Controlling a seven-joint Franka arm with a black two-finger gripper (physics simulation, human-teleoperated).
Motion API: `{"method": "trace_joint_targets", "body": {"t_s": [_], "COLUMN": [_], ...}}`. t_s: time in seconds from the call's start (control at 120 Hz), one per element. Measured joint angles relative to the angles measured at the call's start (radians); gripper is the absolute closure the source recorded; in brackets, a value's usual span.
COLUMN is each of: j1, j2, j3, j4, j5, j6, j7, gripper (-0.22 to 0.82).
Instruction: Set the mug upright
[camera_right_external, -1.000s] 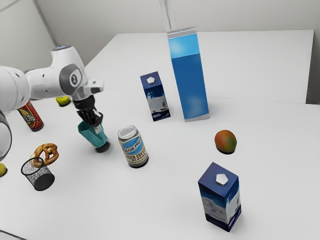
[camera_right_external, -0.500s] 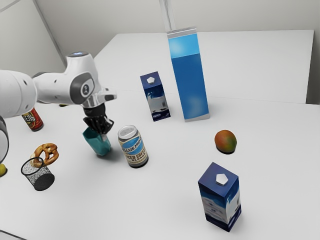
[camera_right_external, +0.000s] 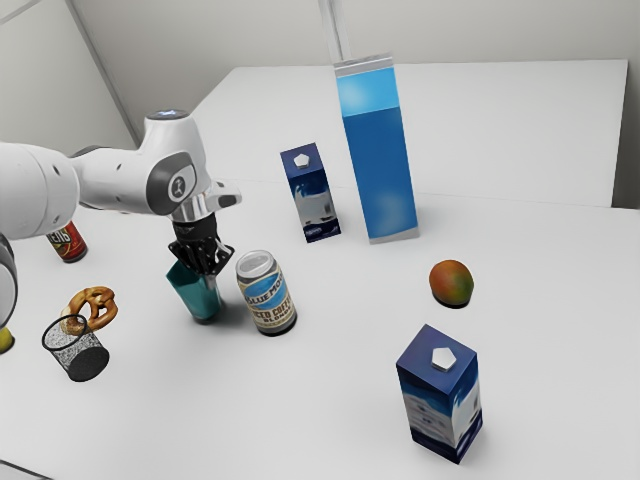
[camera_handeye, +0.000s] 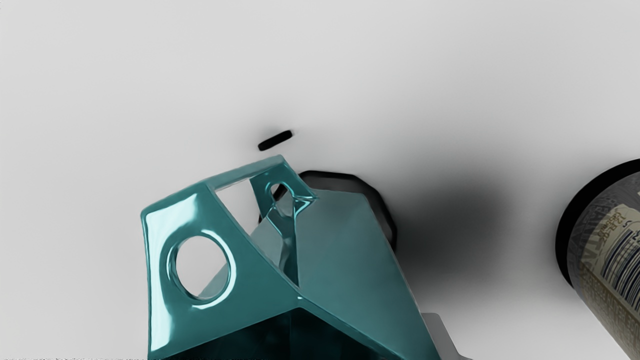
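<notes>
Our hand looks clamped on the wall of the mug, near-upright beside the can. Can't confirm its base sits flat on the counter. We'd level it, ease down until seated, release gently, retreat straight up, avoiding the can.

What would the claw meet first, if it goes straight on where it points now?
Most likely the teal mug, just below the claw; whether they touch is unclear.
</notes>
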Motion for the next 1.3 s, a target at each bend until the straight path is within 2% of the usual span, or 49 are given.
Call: {"method": "trace_joint_targets", "body": {"t_s": [0.292, 0.508, 0.6, 0.708, 0.942, 1.3], "j1": [0.003, 0.002, 0.002, 0.001, 0.004, 0.011], "j2": [0.024, 0.027, 0.025, 0.025, 0.014, -0.029], "j3": [0.001, 0.002, 0.002, 0.005, 0.01, 0.014], "j4": [-0.002, 0.003, 0.005, 0.011, 0.038, 0.1], "j5": [-0.015, -0.023, -0.026, -0.027, -0.029, -0.035], "j6": [0.007, 0.009, 0.009, 0.009, 0.001, -0.049], "j7": [-0.05, -0.063, -0.065, -0.066, -0.063, -0.039], "gripper": [0.78, 0.33, 0.21, 0.13, 0.04, 0.01]}}
